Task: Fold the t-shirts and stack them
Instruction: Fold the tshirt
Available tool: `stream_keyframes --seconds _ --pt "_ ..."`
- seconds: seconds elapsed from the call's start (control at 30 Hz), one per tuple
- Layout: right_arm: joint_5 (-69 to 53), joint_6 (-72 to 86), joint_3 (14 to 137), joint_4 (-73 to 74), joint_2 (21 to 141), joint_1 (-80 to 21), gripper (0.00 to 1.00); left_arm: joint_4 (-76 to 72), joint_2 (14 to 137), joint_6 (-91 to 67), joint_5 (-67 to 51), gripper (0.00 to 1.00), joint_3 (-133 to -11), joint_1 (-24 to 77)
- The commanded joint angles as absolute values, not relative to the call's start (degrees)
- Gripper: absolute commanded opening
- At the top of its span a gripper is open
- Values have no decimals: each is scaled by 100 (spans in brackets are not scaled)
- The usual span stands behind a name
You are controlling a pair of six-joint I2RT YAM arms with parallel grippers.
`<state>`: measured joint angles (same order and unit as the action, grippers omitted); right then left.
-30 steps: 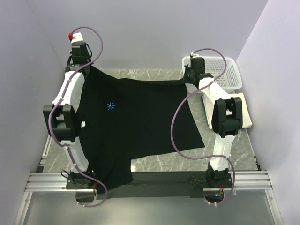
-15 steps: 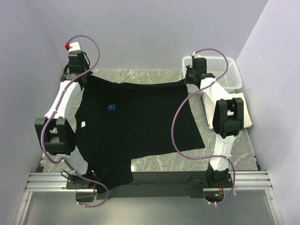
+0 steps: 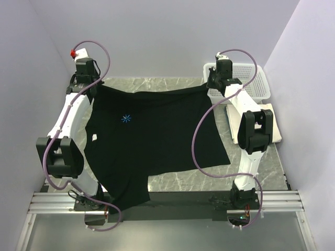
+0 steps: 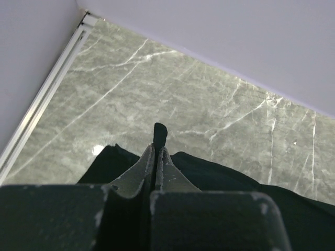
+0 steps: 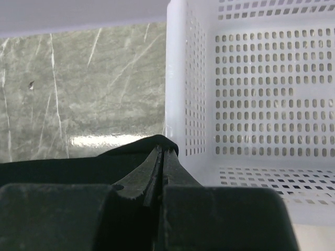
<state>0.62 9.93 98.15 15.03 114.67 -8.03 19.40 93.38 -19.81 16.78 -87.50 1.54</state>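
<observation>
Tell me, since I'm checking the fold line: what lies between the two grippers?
Only the black t-shirt: its far edge runs from the left gripper to the right gripper, both shut on it. The top view shows this.

Left tool, right tool — both clamped.

No words, numbers or brand names can be read in any view. The only sign is a small blue starburst emblem printed on the black t-shirt, seen from the top camera, with no lettering legible beside it. A tiny white tag lies at the shirt's left edge, too small to show whether it carries print.
</observation>
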Motion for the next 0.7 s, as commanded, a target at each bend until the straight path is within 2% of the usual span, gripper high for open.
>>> stream_keyframes --seconds 0.0,0.2,0.67 --pt "158 975 9713 1441 11286 -712 0 2196 8904 -2276 1890 1 -8649 185" --pt "141 1011 9571 1661 11092 -712 0 2575 8438 -2680 1723 1 -8132 220" --pt "-123 1617 9089 2267 10758 -721 0 3295 6531 -3743 968 1 -6409 272"
